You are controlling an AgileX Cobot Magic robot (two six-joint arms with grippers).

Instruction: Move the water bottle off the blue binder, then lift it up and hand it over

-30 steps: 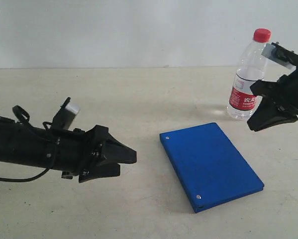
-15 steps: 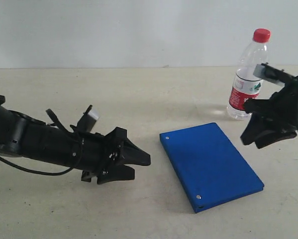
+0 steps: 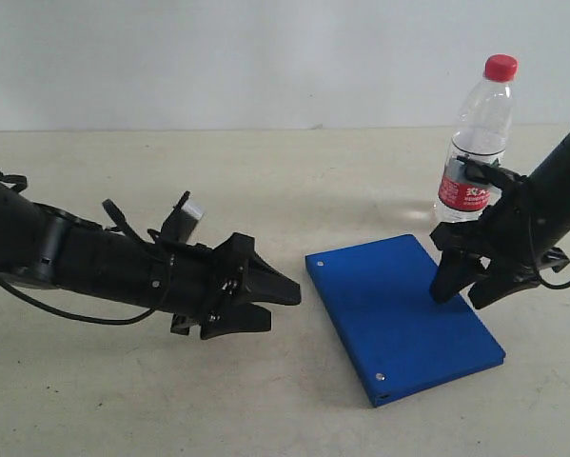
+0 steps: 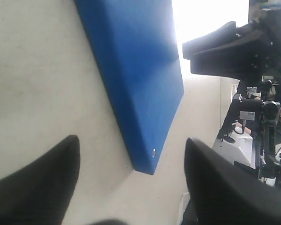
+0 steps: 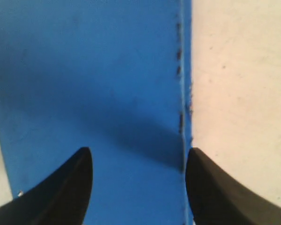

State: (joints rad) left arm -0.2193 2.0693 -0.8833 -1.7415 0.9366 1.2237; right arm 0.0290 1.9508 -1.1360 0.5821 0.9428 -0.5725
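The water bottle (image 3: 477, 143) stands upright on the table behind the blue binder's far right corner, red cap on top, touching neither gripper. The blue binder (image 3: 403, 314) lies flat on the table with nothing on it. My right gripper (image 3: 461, 295) is open and points down over the binder's right edge, in front of the bottle. In the right wrist view its fingers (image 5: 138, 152) straddle the binder (image 5: 93, 70) near that edge. My left gripper (image 3: 283, 309) is open just left of the binder, and the binder's corner (image 4: 135, 70) shows between its fingers (image 4: 131, 140). Neither wrist view shows the bottle.
The beige table (image 3: 265, 190) runs back to a pale wall (image 3: 265, 57). In the left wrist view the right arm (image 4: 224, 47) shows beyond the binder, with room equipment (image 4: 257, 122) past the table edge.
My right gripper has dropped from beside the bottle down and left onto the binder's right edge. The left arm has reached right towards the binder. The bottle has not moved.
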